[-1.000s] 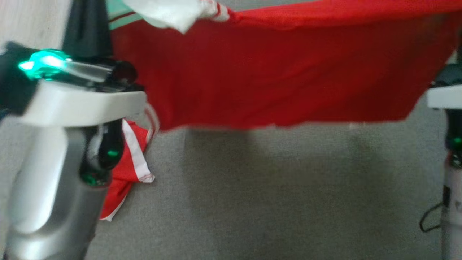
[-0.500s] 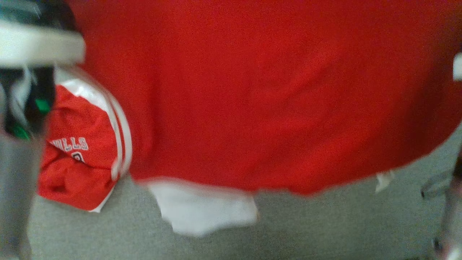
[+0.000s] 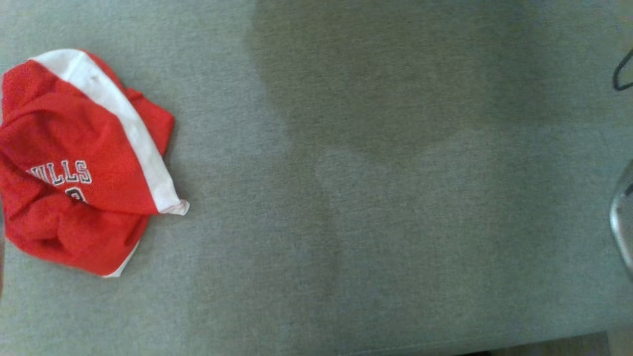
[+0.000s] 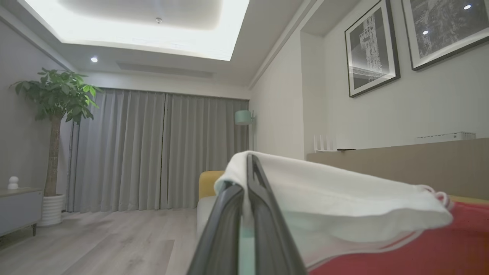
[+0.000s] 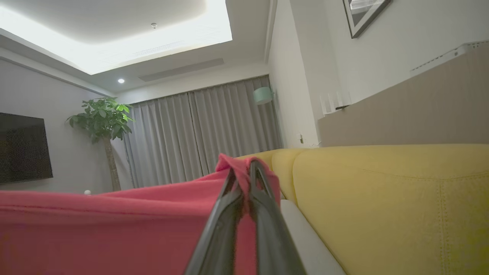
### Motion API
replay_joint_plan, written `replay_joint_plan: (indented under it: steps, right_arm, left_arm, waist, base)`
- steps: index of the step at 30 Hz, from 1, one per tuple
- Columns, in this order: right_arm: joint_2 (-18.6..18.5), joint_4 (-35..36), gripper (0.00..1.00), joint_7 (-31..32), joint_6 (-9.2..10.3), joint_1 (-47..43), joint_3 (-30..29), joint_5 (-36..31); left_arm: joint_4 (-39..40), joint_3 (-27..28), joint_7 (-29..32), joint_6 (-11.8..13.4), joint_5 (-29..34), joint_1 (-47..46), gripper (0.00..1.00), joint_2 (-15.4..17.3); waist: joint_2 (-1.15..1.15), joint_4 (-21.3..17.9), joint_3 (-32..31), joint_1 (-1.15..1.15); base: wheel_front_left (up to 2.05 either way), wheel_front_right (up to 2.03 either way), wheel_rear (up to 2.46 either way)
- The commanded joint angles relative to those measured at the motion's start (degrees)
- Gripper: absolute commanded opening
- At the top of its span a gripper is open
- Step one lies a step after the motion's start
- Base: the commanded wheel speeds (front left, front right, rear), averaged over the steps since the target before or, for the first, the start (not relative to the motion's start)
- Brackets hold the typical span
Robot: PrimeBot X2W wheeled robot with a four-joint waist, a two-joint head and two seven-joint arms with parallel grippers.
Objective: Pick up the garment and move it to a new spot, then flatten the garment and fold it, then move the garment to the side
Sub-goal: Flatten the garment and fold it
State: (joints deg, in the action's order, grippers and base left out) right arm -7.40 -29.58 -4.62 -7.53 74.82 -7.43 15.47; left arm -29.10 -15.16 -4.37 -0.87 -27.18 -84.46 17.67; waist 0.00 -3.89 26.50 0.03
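Note:
The garment (image 4: pixel 420 252) is red cloth with a white part (image 4: pixel 324 191). My left gripper (image 4: pixel 247 172) is shut on the white part, which drapes over its fingertips, and the red cloth trails off to the right in the left wrist view. My right gripper (image 5: pixel 244 172) is shut on a bunched red corner of the garment (image 5: pixel 114 229), which stretches away to the left, held up in the air. Both wrist views look level across the room.
A second red jersey (image 3: pixel 74 163) with a white stripe and lettering lies crumpled at the left of the grey surface (image 3: pixel 371 222). A dark cable (image 3: pixel 620 74) loops at the right edge. A yellow sofa (image 5: pixel 382 198) stands to the right of my right gripper.
The stretched red garment and both arms filled the head view before and have left it. The picture as a whole has shifted, and the crumpled jersey now lies fully uncovered.

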Motion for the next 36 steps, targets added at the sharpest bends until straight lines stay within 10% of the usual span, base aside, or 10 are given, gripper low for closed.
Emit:
replay_joint_plan:
  steps: [1,17,36]
  right_arm:
    - [-0.9,-1.27,0.0,-2.87,0.04,2.82,0.17,-1.46]
    - [-7.06,-23.51,0.0,-4.27,0.04,-12.06,12.17,0.0]
    - [-21.94,-17.38,0.0,13.24,0.04,-31.66,35.78,15.03]
  left_arm:
    - [-1.22,0.85,-2.02,-0.97,0.89,-4.22,0.0,2.53]
    - [-13.09,-13.63,-6.79,-6.46,1.12,18.57,0.0,-0.2]
    - [5.03,-27.39,4.07,-6.48,-6.57,43.89,0.0,10.41]
  waist:
    - [0.0,0.74,0.43,-0.03]
    - [0.0,2.56,-2.4,-0.03]
    - [0.0,3.41,-15.25,-0.03]
  base:
    - [0.0,0.0,0.0]
    - [0.0,0.0,0.0]
    - [0.0,0.0,0.0]
